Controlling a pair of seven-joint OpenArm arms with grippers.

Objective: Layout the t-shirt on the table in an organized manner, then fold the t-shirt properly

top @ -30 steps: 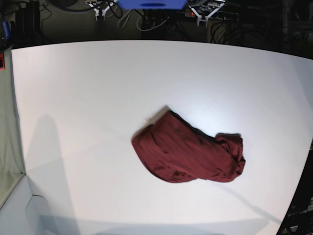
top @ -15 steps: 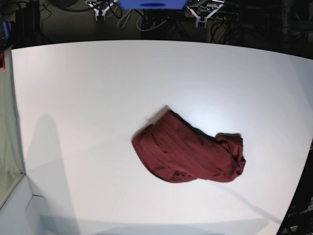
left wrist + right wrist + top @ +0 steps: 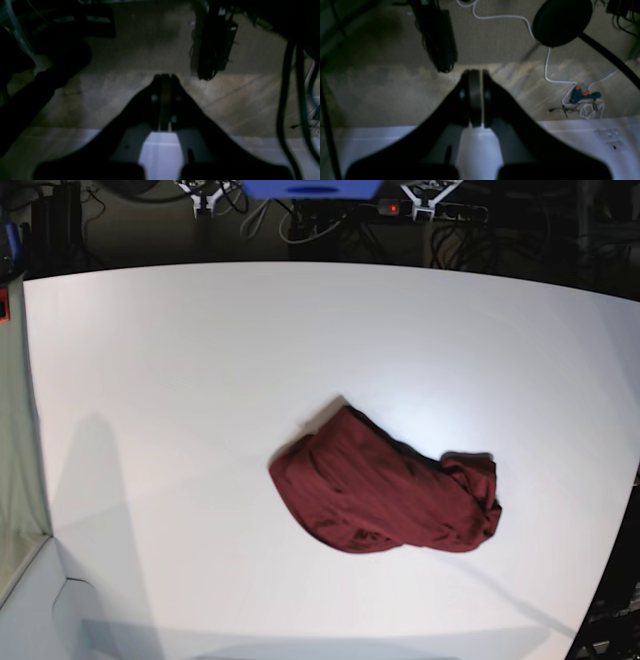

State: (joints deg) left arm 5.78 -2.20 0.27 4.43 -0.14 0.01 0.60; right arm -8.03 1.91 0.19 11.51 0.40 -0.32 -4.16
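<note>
The right hand [image 3: 475, 97] is pressed fully closed with nothing between its pads, hanging past the edge of the desk [image 3: 570, 145] above the floor, where a blue and orange glue gun [image 3: 582, 96] lies on a white cable. The left hand [image 3: 163, 100] is likewise closed and empty, off the desk edge. The t-shirt [image 3: 385, 485] lies crumpled right of the desk's centre, well apart from both hands.

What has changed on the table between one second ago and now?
Only the left gripper, at the far edge in the base view, has drawn back a little. Nothing was gripped or released. The t-shirt lies in the same crumpled heap on the table, and both grippers remain shut and empty.
</note>
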